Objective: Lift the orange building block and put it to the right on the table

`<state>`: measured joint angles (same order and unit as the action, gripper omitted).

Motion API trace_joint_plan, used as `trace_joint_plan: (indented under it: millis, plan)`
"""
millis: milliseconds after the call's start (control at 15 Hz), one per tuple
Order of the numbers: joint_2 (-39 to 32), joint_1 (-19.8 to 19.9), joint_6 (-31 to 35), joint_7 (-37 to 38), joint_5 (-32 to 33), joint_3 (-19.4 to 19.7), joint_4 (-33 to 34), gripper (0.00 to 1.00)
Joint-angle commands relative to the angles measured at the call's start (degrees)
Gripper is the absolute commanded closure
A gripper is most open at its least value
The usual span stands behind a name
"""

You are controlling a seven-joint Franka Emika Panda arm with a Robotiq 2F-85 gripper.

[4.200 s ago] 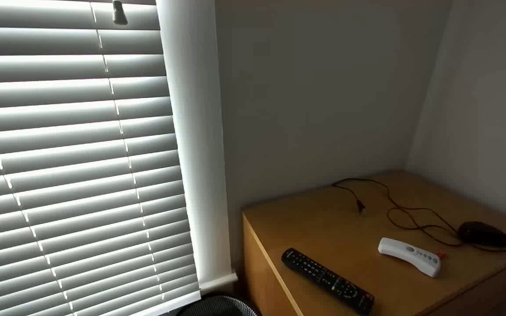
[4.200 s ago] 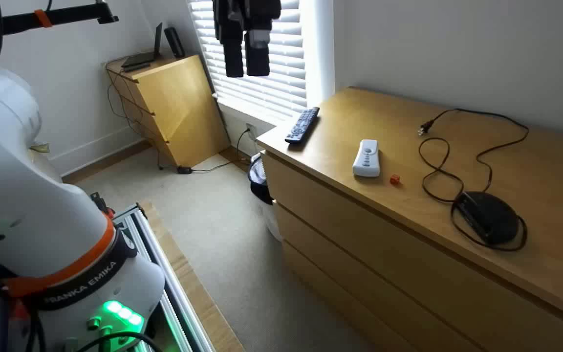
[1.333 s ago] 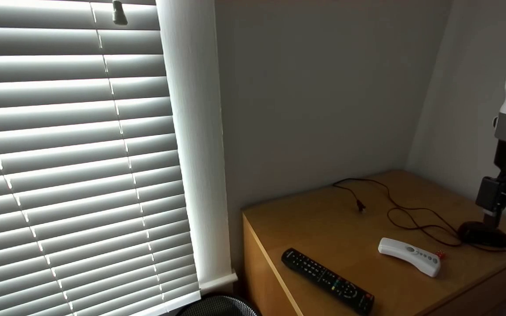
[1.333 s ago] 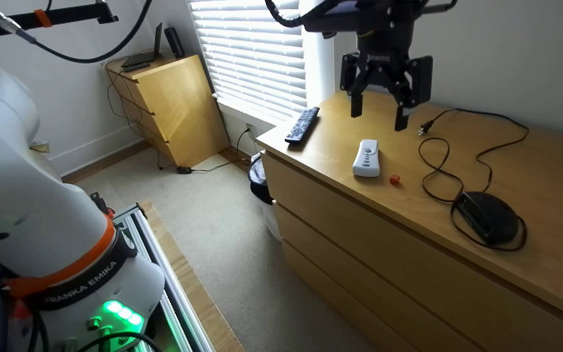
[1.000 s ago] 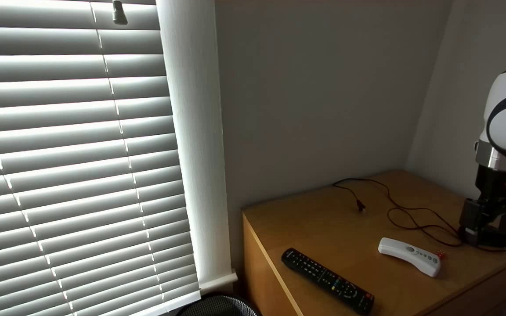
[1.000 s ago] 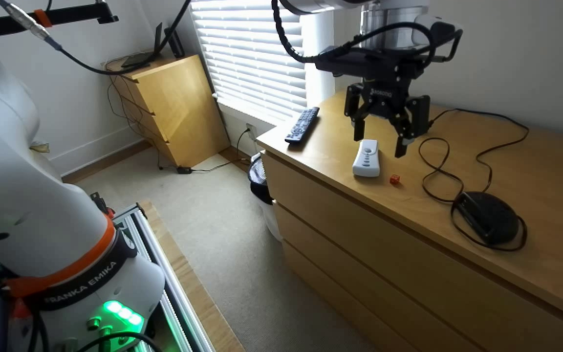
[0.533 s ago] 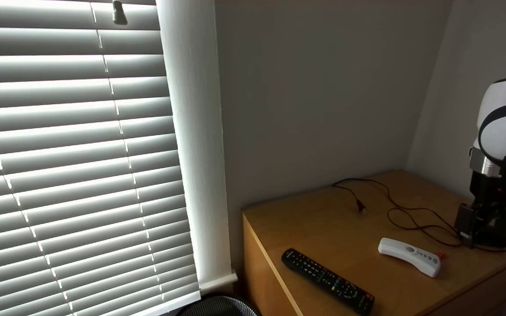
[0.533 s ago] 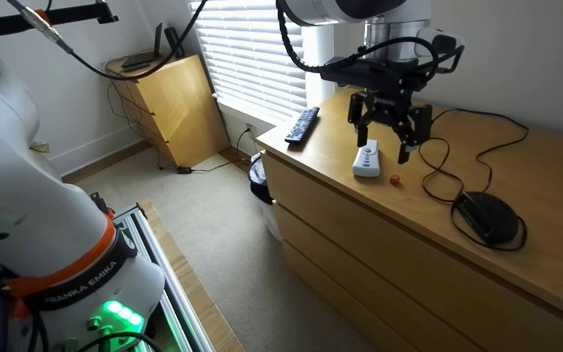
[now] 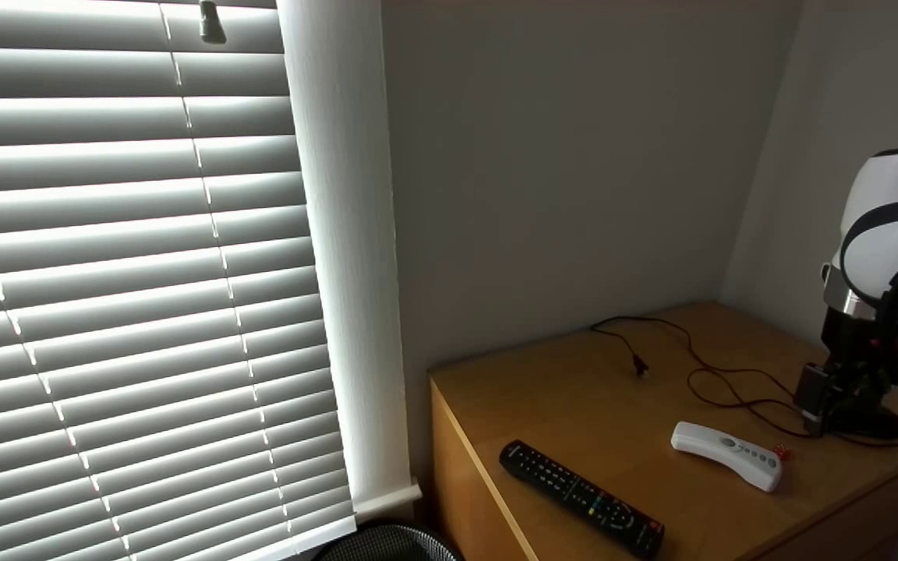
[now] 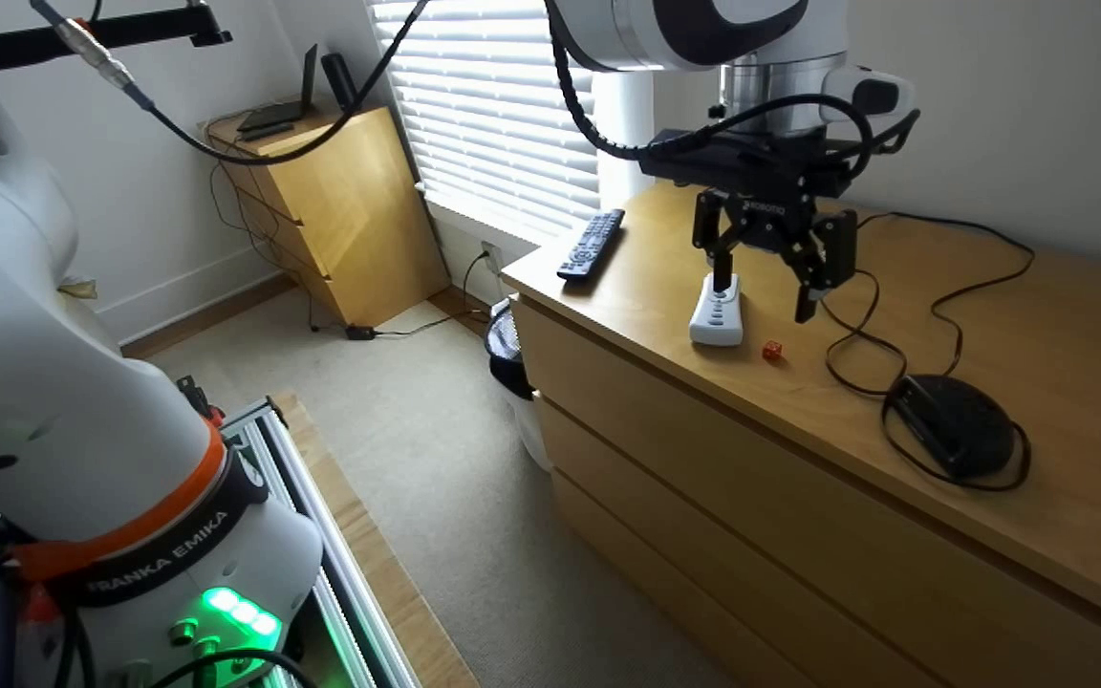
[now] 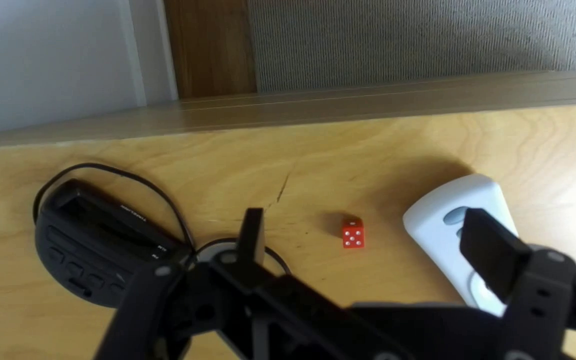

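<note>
The orange building block is a small red-orange die with white pips point(image 10: 772, 351). It lies on the light-brown wooden table point(image 10: 1067, 382), just beside a white remote point(image 10: 716, 311). In an exterior view the block point(image 9: 782, 451) is partly hidden behind the white remote. In the wrist view the block point(image 11: 353, 235) shows between my two fingers, with the table top point(image 11: 208, 150) around it. My gripper point(image 10: 765, 292) is open and empty, pointing down above the table, apart from the block. One finger overlaps the white remote in the wrist view.
A black clock point(image 10: 954, 425) with a looping cord lies beside the block; the clock point(image 11: 103, 245) also shows in the wrist view. A black remote point(image 10: 592, 245) lies near the table's end. The table's front edge point(image 10: 665, 377) runs close to the block.
My gripper has come over the table, stayed open, and moved down. In the last half second it shifted slightly further. The block and the other objects have not moved.
</note>
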<state>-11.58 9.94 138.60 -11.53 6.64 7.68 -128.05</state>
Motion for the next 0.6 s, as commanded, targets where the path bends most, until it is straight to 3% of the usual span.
trace_joint_plan:
  millis: [0,400,533]
  plan:
    - [-3.5,1.1,3.1,-3.3,-2.7,-0.4,1.5,0.0]
    - [-8.9,2.4,3.4,-6.5,-6.5,-1.5,5.0,0.01]
    - [-10.7,2.6,3.8,-6.4,-6.8,-1.7,6.4,0.11]
